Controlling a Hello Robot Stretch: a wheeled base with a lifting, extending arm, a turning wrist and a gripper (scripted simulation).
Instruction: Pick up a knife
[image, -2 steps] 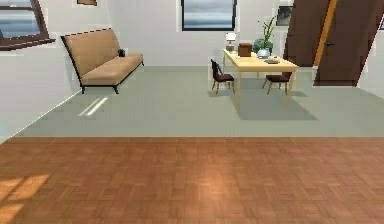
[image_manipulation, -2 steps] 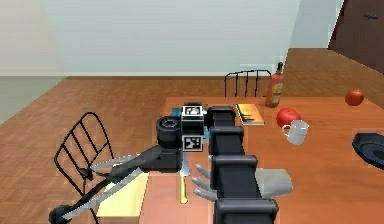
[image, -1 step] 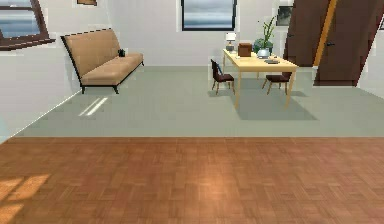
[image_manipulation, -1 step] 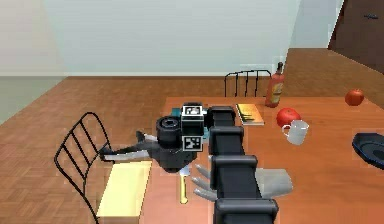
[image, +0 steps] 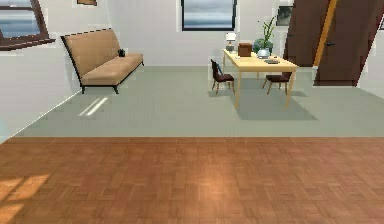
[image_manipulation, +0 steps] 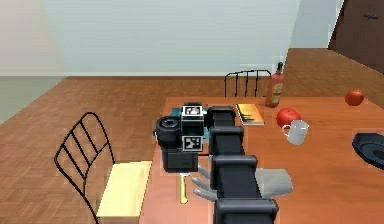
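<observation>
The broad brown wooden table (image_manipulation: 320, 170) takes up most of the arm side view, and my dark square-barred arm (image_manipulation: 238, 180) reaches out over its near corner. Just off that corner stands a chair with a black wire back and a pale yellow seat (image_manipulation: 125, 190). In the forward view a tan upholstered sofa (image: 100, 55) sits against the left wall, well apart from all this. My gripper (image_manipulation: 165, 130) hangs over the table's edge. I cannot tell how its fingers stand, nor whether it has hold of anything. Smaller things lie further along the table: a reddish bottle with a paler label (image_manipulation: 275, 85), a flat yellow-edged book (image_manipulation: 250, 114), a white mug (image_manipulation: 297, 131) and a round red fruit (image_manipulation: 288, 116) just beside it. Smallest is a thin yellowish strip (image_manipulation: 183, 187) lying at the table's edge beside my arm. I take it for the knife's handle, though it is too small to be sure. It seems nearer my body than the gripper is, so I would have to draw back. The danger as I judge it is a nudge from the arm or a finger — a strip so close to the edge could slide off onto the floor — or I could catch the chair's wire back.
</observation>
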